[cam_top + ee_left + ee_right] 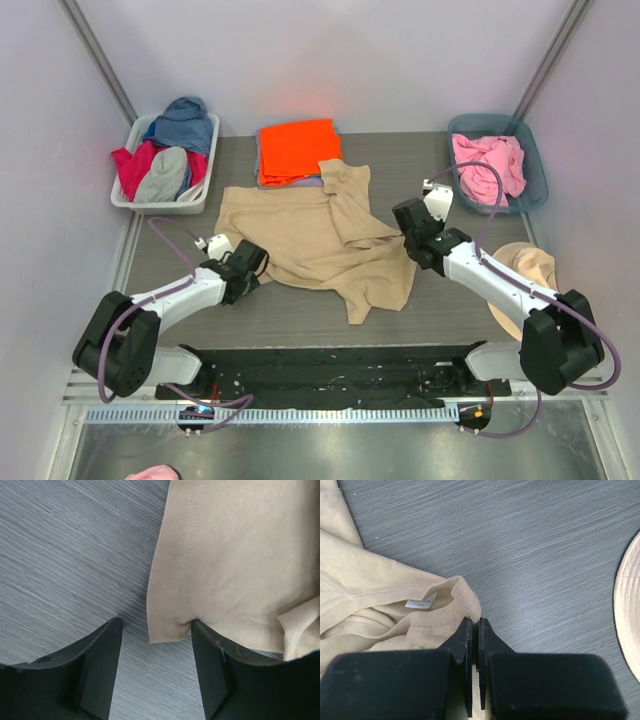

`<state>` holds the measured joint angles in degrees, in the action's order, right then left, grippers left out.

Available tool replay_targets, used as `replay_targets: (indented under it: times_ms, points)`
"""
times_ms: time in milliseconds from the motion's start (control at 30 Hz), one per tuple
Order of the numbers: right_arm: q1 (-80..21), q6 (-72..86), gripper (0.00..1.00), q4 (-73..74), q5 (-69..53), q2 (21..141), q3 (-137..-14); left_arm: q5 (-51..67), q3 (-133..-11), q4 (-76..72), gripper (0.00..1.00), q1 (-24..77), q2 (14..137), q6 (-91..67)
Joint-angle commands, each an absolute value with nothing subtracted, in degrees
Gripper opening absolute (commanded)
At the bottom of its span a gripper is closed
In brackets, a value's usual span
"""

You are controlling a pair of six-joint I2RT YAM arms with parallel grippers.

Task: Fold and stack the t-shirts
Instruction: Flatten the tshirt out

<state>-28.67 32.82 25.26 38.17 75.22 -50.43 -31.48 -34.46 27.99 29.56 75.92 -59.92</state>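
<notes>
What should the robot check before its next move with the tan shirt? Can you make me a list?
1. Left gripper open: ok, its jaws stand wide apart.
2. Hem corner of the tan shirt lying between those jaws: ok.
3. Right gripper holding the collar: ok, it looks shut on the collar's edge.
4. Tan shirt lying flat: not ok, its right side is rumpled and folded over itself.
5. Orange shirt folded at the back, ready to be stacked on: ok.
</notes>
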Motion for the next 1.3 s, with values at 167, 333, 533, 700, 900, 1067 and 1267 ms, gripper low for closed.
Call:
replay_targets:
  times_ms: [167, 333, 533, 700, 900, 1067, 1267]
  points:
    - [-28.2, 32.0, 0.01, 23.7, 38.3, 72.8, -49.7, -34.0, -34.9, 25.8, 0.39, 28.3, 78.6, -61.8]
    - [-28.2, 31.9, 0.01, 23.6, 38.5, 72.2, -49.0, -34.0, -36.0, 25.7, 0.15, 28.4, 80.2, -61.5]
    - [-27.9, 32.0, 0.01, 23.7, 38.5, 71.5, -48.2, -35.5, -38.0, 27.5, 0.0, 28.2, 79.5, -59.6]
    - [-27.8, 32.0, 0.01, 24.3, 38.7, 70.1, -47.5, -36.6, -40.7, 30.8, 0.0, 27.7, 76.0, -56.3]
    - [-27.4, 32.0, 0.01, 26.4, 40.9, 66.3, -47.4, -40.2, -46.4, 38.7, 0.0, 26.5, 67.0, -51.4]
    - [-26.7, 31.8, 0.01, 27.9, 42.5, 65.6, -48.1, -40.9, -48.5, 41.2, 0.0, 22.4, 60.6, -47.6]
    - [-26.4, 32.3, 0.01, 28.7, 42.5, 66.2, -48.5, -40.9, -50.1, 42.5, 0.0, 18.7, 58.5, -44.4]
